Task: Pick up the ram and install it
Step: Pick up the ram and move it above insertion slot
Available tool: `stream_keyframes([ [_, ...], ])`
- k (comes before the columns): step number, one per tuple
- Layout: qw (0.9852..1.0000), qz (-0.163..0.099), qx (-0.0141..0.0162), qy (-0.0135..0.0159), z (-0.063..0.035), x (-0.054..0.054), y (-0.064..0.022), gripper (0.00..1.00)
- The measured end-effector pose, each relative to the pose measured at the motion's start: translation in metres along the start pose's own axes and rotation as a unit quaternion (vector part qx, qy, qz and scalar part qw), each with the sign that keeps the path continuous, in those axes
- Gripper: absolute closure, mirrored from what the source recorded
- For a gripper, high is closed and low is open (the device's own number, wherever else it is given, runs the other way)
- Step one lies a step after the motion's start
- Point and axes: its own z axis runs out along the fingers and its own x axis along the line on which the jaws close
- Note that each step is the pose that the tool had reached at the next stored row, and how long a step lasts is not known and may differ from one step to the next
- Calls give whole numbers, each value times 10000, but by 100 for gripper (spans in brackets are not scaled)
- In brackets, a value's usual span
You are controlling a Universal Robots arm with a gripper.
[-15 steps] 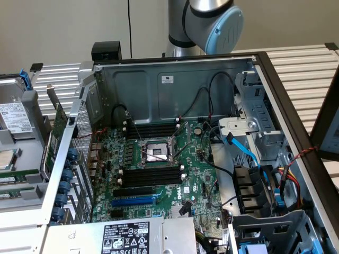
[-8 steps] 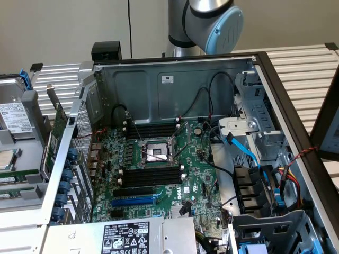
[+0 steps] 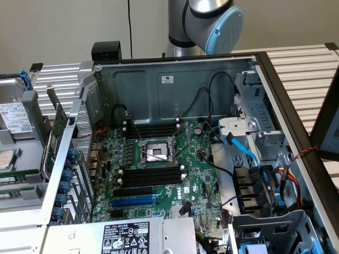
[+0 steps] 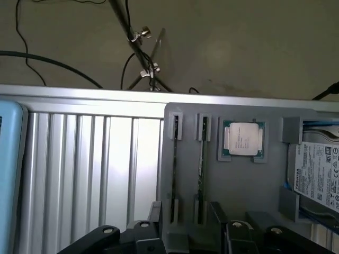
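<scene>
Two ram sticks stand on edge in the narrow slots of a grey holder tray (image 4: 275,119); one ram stick (image 4: 175,169) is beside the other (image 4: 203,169). My gripper (image 4: 185,225) hovers above them, open, with nothing between its black fingers (image 4: 217,211). In the exterior view the motherboard (image 3: 196,159) lies in the open computer case (image 3: 159,79). Its long black memory slots (image 3: 151,177) flank the CPU socket (image 3: 156,153). The arm's grey and blue joint (image 3: 212,21) rises behind the case.
On the tray a loose CPU (image 4: 242,138) and a hard drive (image 4: 318,174) sit beside the sticks. A ribbed metal tabletop (image 4: 95,164) surrounds the tray. Inside the case are a blue slot (image 3: 132,201), black and blue cables (image 3: 243,151) and a power supply (image 3: 124,237).
</scene>
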Motion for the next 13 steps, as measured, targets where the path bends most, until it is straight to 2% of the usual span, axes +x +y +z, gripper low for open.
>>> stream_keyframes([
  [2, 10000, -1, 0, 33, 24, -2, 0, 52],
  [3, 10000, -1, 1, 59, 32, -6, 0, 52],
  [5, 10000, -2, 20, 88, 53, -26, -2, 52],
  [9, 9999, -4, 66, 94, 107, -55, 5, 52],
  [13, 9999, -21, 78, 108, 161, -57, 26, 52],
])
